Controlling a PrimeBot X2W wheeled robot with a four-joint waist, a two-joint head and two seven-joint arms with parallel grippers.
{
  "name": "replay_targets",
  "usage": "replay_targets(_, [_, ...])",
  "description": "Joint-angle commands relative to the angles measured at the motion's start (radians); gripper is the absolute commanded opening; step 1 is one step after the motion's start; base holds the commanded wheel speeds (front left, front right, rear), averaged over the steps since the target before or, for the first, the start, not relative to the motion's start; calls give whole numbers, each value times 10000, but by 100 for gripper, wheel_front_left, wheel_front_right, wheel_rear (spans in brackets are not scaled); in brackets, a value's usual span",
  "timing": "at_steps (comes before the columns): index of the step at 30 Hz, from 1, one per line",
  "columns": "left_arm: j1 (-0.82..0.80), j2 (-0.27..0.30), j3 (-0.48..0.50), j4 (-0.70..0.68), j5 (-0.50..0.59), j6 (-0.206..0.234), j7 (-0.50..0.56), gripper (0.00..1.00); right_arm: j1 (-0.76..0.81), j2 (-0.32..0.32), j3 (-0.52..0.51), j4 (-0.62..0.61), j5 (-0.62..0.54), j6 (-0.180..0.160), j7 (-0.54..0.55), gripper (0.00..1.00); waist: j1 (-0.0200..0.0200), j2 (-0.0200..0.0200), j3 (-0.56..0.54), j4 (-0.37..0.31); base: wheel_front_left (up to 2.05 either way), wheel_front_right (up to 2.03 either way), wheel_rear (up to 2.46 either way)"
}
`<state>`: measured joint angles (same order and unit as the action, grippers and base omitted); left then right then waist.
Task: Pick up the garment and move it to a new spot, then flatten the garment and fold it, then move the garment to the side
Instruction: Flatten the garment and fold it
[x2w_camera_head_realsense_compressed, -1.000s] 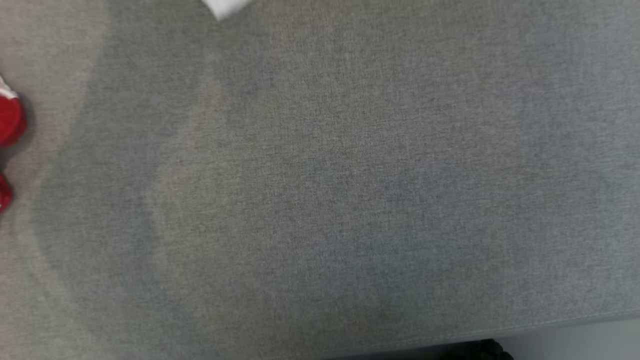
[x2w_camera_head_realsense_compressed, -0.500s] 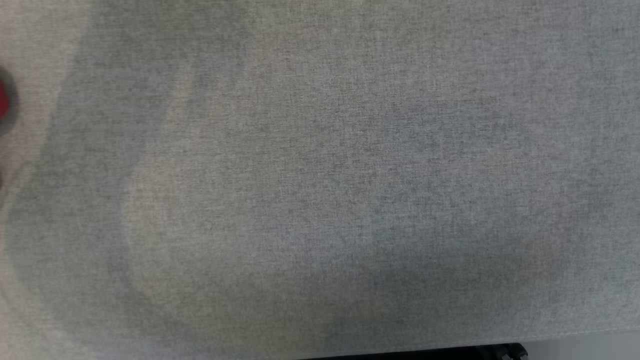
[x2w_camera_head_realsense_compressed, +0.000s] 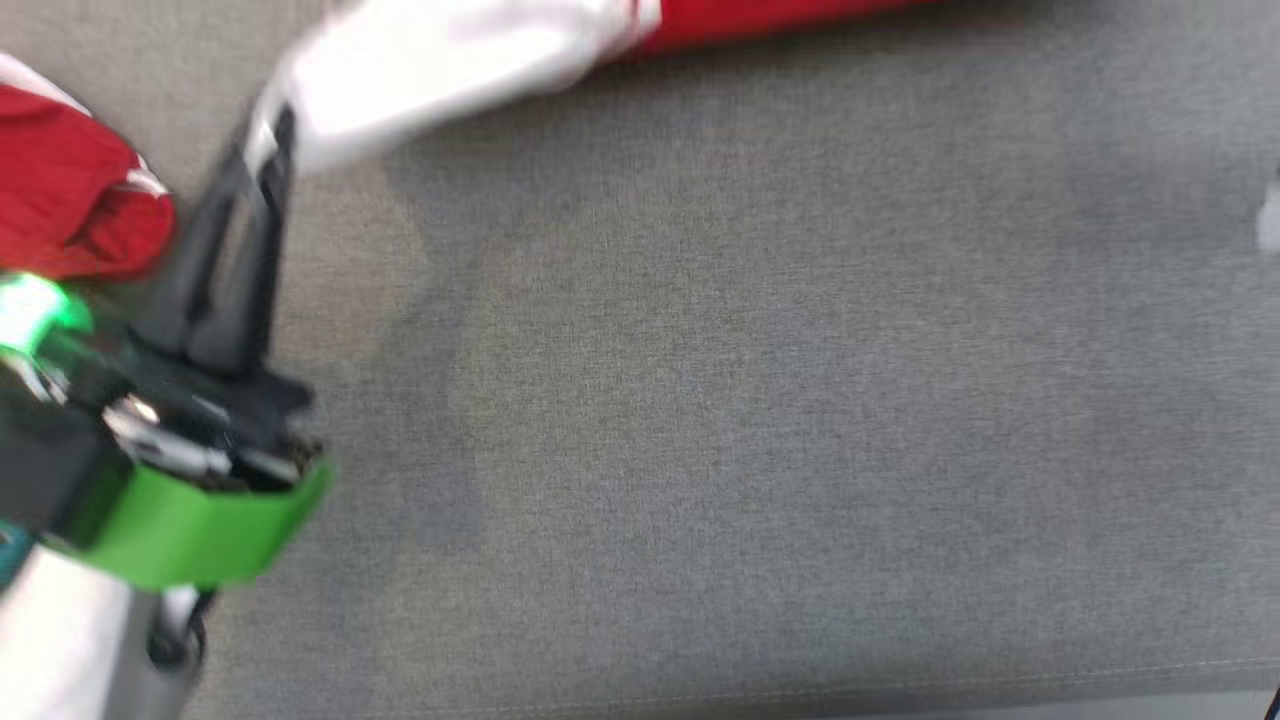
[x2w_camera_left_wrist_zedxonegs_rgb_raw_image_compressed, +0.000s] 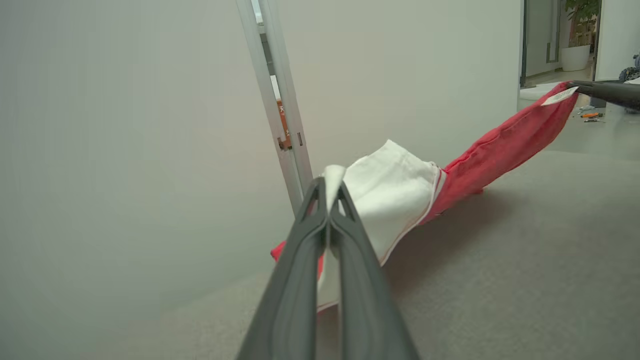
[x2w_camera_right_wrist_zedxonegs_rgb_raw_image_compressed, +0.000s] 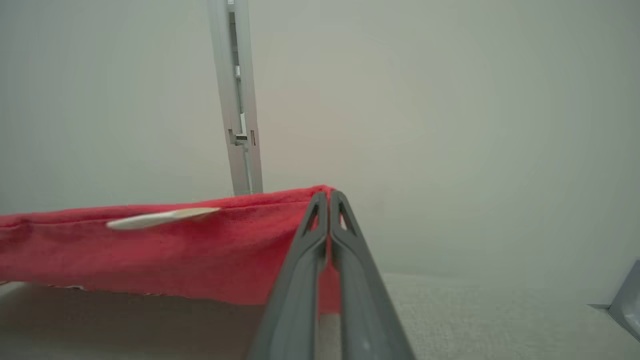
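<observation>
The garment (x2w_camera_head_realsense_compressed: 760, 25) is red with a white part (x2w_camera_head_realsense_compressed: 430, 70) and hangs stretched across the top of the head view, a red bunch (x2w_camera_head_realsense_compressed: 80, 200) lying at the left. My left gripper (x2w_camera_head_realsense_compressed: 268, 140) reaches up from the lower left and is shut on the white corner (x2w_camera_left_wrist_zedxonegs_rgb_raw_image_compressed: 390, 190), as the left wrist view shows at its fingertips (x2w_camera_left_wrist_zedxonegs_rgb_raw_image_compressed: 330, 186). My right gripper (x2w_camera_right_wrist_zedxonegs_rgb_raw_image_compressed: 328, 197) is shut on the red edge (x2w_camera_right_wrist_zedxonegs_rgb_raw_image_compressed: 200, 250), near a white label (x2w_camera_right_wrist_zedxonegs_rgb_raw_image_compressed: 160, 218). In the left wrist view it appears far right (x2w_camera_left_wrist_zedxonegs_rgb_raw_image_compressed: 582, 88), holding the red end lifted.
A grey woven surface (x2w_camera_head_realsense_compressed: 750, 400) lies under the garment, with its front edge and a strip of floor (x2w_camera_head_realsense_compressed: 1100, 708) along the bottom. A pale wall with an upright metal frame (x2w_camera_left_wrist_zedxonegs_rgb_raw_image_compressed: 280, 100) stands behind. Small items lie on the floor (x2w_camera_left_wrist_zedxonegs_rgb_raw_image_compressed: 590, 116) far off.
The head view has shifted. Before, it showed the bare grey surface with a red bit at the left; now it takes in my left gripper and the stretched garment.
</observation>
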<state>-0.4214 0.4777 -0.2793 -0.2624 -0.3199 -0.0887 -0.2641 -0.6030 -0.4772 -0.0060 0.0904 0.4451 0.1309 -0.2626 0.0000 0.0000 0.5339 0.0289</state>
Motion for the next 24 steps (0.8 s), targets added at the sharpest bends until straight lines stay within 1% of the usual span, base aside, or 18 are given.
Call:
replay_targets(1, [700,-140,-17,-140,-191,-86,0,0,597,93,-168,-53,169,-3,-29,0,0,0,-1269,-146,0,0,0])
replay_targets(4, [1964,-281,-36,-143,-321,-166,-1,0,1682,238,-415,-110,310,-3,-29,0,0,0,-1714,-170,0,0,0])
replay_targets(8, [3390,-454,-257,-87,-398,-259,-1,0,3063,279,-599,-16,364,-3,-29,0,0,0,-2216,-178,0,0,0])
replay_targets(13, [4733,-381,-855,96,-566,-333,-1,0,4548,340,-784,-3,481,-3,-29,0,0,0,-2623,-167,0,0,0])
replay_targets(19, [5487,-289,-1296,206,-911,-353,179,0,5731,394,-984,-177,469,-3,-29,0,0,0,-2859,-163,0,0,0])
replay_targets(21, [5538,-285,-1295,182,-977,-338,256,0,6076,357,-961,-204,422,-3,-30,0,0,0,-2908,-130,0,0,0])
replay_targets(24, [5304,-374,-1263,362,-1034,-260,333,0,6195,416,-797,-63,305,-3,-30,0,0,0,-2940,-158,0,0,0])
